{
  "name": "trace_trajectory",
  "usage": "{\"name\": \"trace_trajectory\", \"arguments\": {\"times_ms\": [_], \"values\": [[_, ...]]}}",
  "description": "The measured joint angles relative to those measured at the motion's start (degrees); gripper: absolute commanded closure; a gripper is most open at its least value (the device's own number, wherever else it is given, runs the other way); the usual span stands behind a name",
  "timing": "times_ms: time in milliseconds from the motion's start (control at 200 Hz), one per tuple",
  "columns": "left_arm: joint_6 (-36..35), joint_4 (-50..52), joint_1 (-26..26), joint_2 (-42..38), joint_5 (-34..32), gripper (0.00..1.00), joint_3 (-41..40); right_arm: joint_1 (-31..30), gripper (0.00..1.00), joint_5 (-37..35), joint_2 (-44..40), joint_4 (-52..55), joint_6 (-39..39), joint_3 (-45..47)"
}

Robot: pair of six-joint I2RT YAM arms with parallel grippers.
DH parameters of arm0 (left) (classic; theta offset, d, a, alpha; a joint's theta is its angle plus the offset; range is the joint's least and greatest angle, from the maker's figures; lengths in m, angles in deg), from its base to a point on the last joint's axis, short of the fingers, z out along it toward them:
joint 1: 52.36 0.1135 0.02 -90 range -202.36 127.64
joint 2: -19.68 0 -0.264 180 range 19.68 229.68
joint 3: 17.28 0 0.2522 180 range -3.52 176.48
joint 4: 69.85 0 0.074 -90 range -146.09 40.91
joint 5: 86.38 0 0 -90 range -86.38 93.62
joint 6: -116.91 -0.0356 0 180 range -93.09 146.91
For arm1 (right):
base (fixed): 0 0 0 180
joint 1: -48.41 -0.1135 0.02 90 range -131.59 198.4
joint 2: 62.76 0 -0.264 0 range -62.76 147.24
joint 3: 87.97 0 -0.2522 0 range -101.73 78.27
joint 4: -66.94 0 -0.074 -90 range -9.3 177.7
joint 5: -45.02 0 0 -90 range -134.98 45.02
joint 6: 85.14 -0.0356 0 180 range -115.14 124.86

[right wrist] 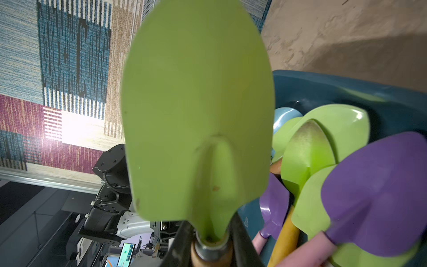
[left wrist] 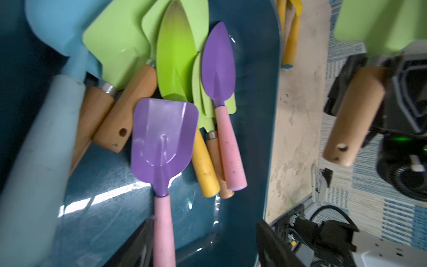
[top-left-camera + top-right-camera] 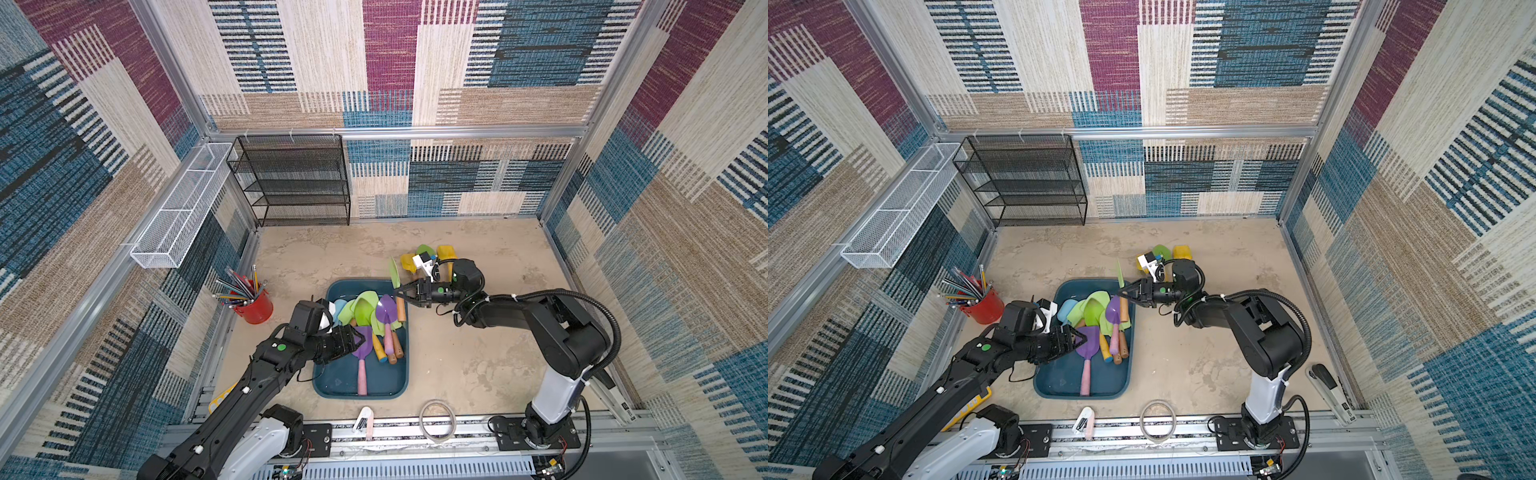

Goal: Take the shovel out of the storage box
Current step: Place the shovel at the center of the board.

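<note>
Green shovel (image 1: pixel 196 115) fills my right wrist view, its neck clamped in my right tool (image 3: pixel 400 294), blade up, held over the far right rim of the box (image 3: pixel 384 380). My left tool (image 3: pixel 360 344) hangs with jaws apart above a purple shovel (image 2: pixel 164 134), which lies in the box beside other shovels (image 3: pixel 365 311). It grips nothing.

Green wooden-handled shovel (image 3: pixel 394 272), blade edge-on, over teal storage box (image 3: pixel 340 376) rim
</note>
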Motion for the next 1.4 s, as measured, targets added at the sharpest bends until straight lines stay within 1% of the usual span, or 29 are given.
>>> {"name": "trace_trajectory", "arguments": {"times_ms": [265,310,366,436,536,731,801,851,952,1112,1227,1397], "values": [[-1.0,4.0,-1.5,1.8,-5.3,0.27,1.6,4.8,0.78,-3.3,-4.9,16.6,9.2,-2.8],[-1.1,4.6,-2.0,2.0,-7.0,0.27,1.9,5.7,0.78,-4.8,-5.7,20.4,11.3,-3.8],[-1.1,5.2,-2.5,2.1,-7.5,0.27,2.0,6.6,0.78,-6.8,-6.6,24.5,13.7,-5.2],[-1.2,5.7,-3.3,2.2,-9.2,0.27,2.0,6.9,0.78,-9.3,-7.3,28.9,16.7,-6.7],[-1.2,6.5,-4.1,2.7,-10.1,0.27,2.1,7.4,0.78,-12.3,-7.6,34.9,20.0,-9.1],[-1.2,6.9,-7.8,4.6,-13.0,0.27,2.8,8.3,0.78,-24.4,-7.8,47.4,27.4,-14.9],[-1.2,7.0,-9.3,5.5,-13.4,0.27,3.2,8.5,0.78,-29.9,-7.9,51.7,30.1,-16.6],[-1.2,7.0,-10.6,5.9,-14.9,0.27,3.5,8.6,0.78,-33.2,-7.9,53.8,31.5,-17.3],[-1.1,6.9,-12.8,7.2,-15.3,0.27,3.8,8.9,0.78,-40.0,-7.9,57.5,34.4,-18.3],[-1.0,6.9,-15.9,9.0,-17.6,0.27,3.8,9.8,0.77,-49.5,-8.2,60.8,37.5,-17.2],[-0.9,6.9,-16.7,9.8,-18.1,0.27,3.8,11.1,0.77,-54.6,-8.1,62.1,38.7,-16.4],[-0.8,6.9,-17.3,9.9,-19.2,0.27,3.7,12.3,0.77,-59.0,-5.7,62.1,39.7,-16.8]]}}
